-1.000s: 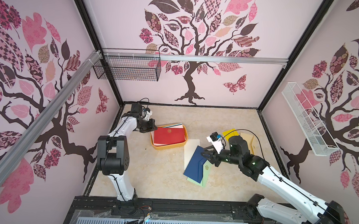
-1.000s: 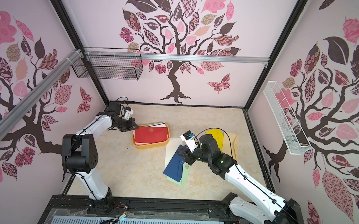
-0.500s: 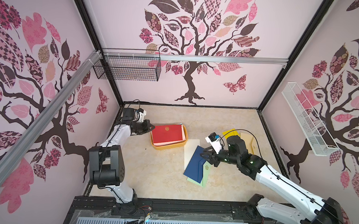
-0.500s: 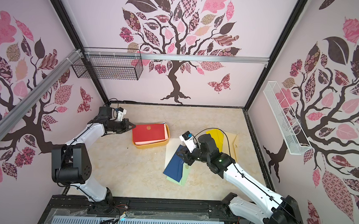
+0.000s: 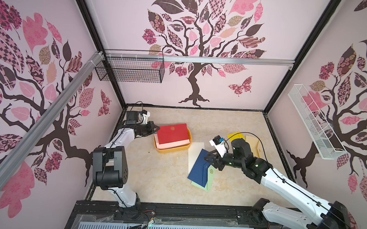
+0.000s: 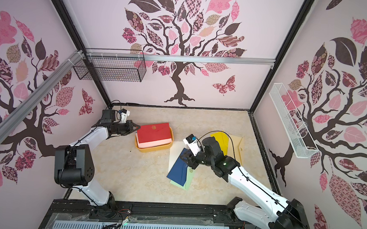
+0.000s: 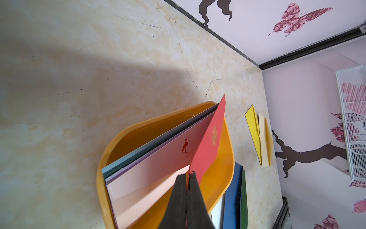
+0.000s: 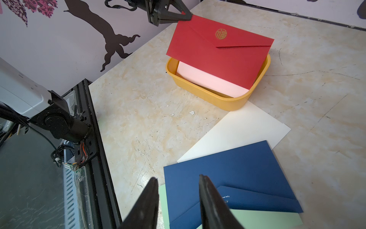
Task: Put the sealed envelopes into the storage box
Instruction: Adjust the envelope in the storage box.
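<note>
The orange-yellow storage box (image 5: 172, 150) (image 6: 155, 149) (image 7: 138, 126) (image 8: 217, 99) holds a stack of sealed envelopes with a pink one (image 5: 172, 145) (image 7: 158, 160) on top. A red envelope (image 5: 173, 132) (image 6: 154, 133) (image 7: 210, 142) (image 8: 217, 53) slants over the box, and my left gripper (image 5: 157, 128) (image 6: 139, 127) (image 7: 189, 173) is shut on its corner. My right gripper (image 5: 208, 159) (image 6: 185, 159) (image 8: 178, 177) hovers open over the navy envelope (image 5: 199, 168) (image 8: 227, 164). The navy one lies on a pale green envelope (image 5: 210, 176) (image 8: 257, 218) and a cream one (image 5: 194, 150) (image 8: 237, 128).
A yellow envelope (image 5: 235, 136) (image 7: 252, 126) and a tan one (image 5: 253, 142) (image 7: 263, 142) lie overlapped behind the right arm. A black wire basket (image 5: 133, 69) hangs on the back wall and a white wire basket (image 5: 311, 124) on the right wall. Walls close in three sides.
The left arm's elbow has swung outward while its gripper keeps hold of the red envelope's corner at the box. The right gripper has shifted only slightly over the navy envelope.
</note>
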Controlling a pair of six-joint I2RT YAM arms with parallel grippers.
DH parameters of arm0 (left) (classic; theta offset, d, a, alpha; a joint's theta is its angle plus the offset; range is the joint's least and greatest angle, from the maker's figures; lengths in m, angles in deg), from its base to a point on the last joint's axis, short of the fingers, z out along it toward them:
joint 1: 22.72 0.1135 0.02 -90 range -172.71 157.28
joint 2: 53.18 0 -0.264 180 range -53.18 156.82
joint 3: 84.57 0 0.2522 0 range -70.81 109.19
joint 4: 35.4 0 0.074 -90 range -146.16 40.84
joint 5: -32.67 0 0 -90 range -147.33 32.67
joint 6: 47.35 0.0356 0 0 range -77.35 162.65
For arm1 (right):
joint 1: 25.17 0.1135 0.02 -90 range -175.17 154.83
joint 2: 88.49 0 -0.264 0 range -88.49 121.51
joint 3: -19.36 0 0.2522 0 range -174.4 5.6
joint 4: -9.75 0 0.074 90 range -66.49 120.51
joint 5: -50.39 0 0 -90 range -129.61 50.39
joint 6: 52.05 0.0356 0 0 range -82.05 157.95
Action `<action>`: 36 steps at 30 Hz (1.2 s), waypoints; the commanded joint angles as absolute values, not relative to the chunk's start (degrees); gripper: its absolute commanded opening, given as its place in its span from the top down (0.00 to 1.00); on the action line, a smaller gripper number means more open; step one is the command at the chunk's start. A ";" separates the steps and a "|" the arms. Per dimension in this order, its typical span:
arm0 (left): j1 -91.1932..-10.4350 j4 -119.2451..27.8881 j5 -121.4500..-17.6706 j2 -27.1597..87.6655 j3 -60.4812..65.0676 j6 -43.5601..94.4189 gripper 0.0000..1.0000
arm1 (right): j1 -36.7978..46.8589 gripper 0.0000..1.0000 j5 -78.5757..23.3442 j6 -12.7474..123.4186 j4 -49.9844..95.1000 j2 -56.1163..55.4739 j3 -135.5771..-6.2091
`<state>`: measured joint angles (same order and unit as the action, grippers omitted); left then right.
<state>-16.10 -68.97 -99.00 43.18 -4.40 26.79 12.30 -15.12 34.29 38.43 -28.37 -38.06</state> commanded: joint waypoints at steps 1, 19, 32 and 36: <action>-16.12 -72.65 -98.54 44.67 -3.04 28.94 0.83 | 12.19 0.62 -14.21 34.66 37.91 -27.49 -38.25; -16.08 -80.83 -87.32 39.39 -1.35 32.17 0.53 | 12.24 0.61 -15.35 36.08 38.01 -26.81 -38.34; -29.41 -86.45 -85.22 19.91 -9.16 23.94 0.52 | 12.08 0.53 -32.04 53.04 58.02 -18.12 -46.94; -41.48 -79.66 -83.91 17.05 -17.41 15.96 0.51 | 12.02 0.53 -32.86 55.53 63.29 -15.02 -47.12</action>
<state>-37.15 -82.72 -83.81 17.76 -12.25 22.71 12.15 -29.51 51.23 55.43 -16.74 -46.21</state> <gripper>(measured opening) 0.482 0.470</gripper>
